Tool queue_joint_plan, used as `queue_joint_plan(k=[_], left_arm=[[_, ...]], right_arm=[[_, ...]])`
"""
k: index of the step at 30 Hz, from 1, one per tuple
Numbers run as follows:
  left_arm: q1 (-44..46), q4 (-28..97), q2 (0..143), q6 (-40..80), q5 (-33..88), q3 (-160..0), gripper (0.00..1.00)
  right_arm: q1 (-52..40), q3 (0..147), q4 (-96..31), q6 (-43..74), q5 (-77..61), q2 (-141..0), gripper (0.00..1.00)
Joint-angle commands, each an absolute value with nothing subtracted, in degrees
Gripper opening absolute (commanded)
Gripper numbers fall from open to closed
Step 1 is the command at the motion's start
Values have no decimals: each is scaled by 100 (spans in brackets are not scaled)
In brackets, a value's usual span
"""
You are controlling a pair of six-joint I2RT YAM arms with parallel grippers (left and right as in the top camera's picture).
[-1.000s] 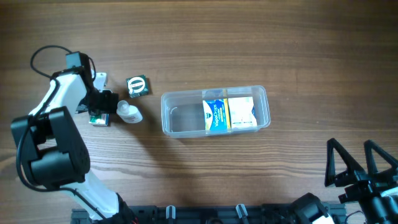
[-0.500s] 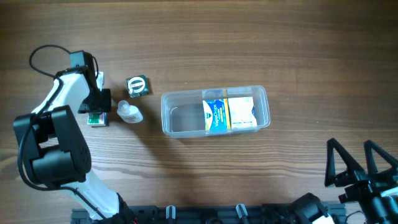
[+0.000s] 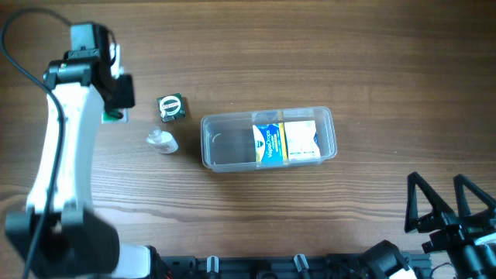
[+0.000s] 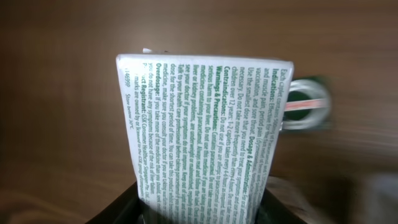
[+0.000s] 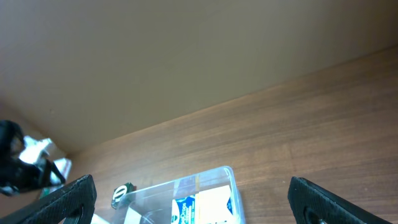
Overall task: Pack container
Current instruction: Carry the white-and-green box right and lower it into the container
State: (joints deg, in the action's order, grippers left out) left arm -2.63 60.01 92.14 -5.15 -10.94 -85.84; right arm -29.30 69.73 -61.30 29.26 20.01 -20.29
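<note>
Fingers: left gripper [image 4: 202, 208] was closed on a white medicine box [image 4: 205, 134] printed in green, lifted off the wood; right gripper [image 3: 448, 208] stood spread wide and empty at the near right edge.
Container: clear container [image 3: 225, 151] lay mid-table, well to the right of the left gripper, with a blue-and-white carton [image 3: 285, 141] in its right half and its left half bare.
Step in hand: judged to be carrying the box toward the tub.
Next move: likely a rightward carry past the green box [image 3: 171, 107] and small bottle [image 3: 162, 140], then a lowering into the bare half.
</note>
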Motion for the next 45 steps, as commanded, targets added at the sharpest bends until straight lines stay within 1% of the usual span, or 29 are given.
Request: queue_joint_plan(k=[1, 4, 5, 9, 11, 16, 19, 21, 24, 29, 31, 37, 41, 43, 45], left_arm=[[631, 6075, 8530, -401, -1100, -8707, 45], [1468, 6073, 8261, -399, -1100, -8707, 45], [1865, 6073, 8250, -399, -1100, -8707, 44], [2932, 6075, 8429, -425, -1103, -8700, 44], [3280, 6143, 8578, -513, -1098, -8700, 43], [3929, 6613, 9179, -1481, -1100, -8536, 44], [4001, 6648, 9581, -2379, -1107, -8427, 35], [3957, 6611, 9891, -2698, -1153, -8420, 26], [3785, 6381, 10298, -2919, -1208, -8420, 25], [3634, 6189, 10726, -3487, -1114, -8420, 30], [3634, 6167, 10833, -3699, -1096, -8420, 30], [3607, 6060, 10956, -3907, -825, -8420, 33], [3610, 6064, 10954, -3898, -799, -8420, 42], [3610, 6077, 10954, -3896, -799, -8420, 50], [3610, 6090, 10954, -3894, -797, -8420, 54]], right_arm=[[-2939, 6969, -6119, 2867, 2115, -2008, 100], [-2939, 6969, -6119, 2864, 2115, -2008, 100], [-2939, 6969, -6119, 2864, 2115, -2008, 100], [-2939, 6969, -6119, 2867, 2115, -2008, 100], [-2939, 6969, -6119, 2864, 2115, -2008, 100], [-2939, 6969, -6119, 2867, 2115, -2008, 100], [-2939, 6969, -6119, 2867, 2112, -2008, 100], [-2939, 6969, -6119, 2864, 2115, -2008, 100], [-2939, 6969, -6119, 2867, 2115, -2008, 100], [-2939, 6969, -6119, 2867, 2112, -2008, 100], [-2939, 6969, -6119, 2864, 2115, -2008, 100], [-2939, 6969, -6119, 2864, 2112, -2008, 100], [-2939, 6969, -6119, 2867, 2115, -2008, 100], [-2939, 6969, -6119, 2867, 2115, -2008, 100], [-2939, 6969, -6119, 2867, 2112, -2008, 100]])
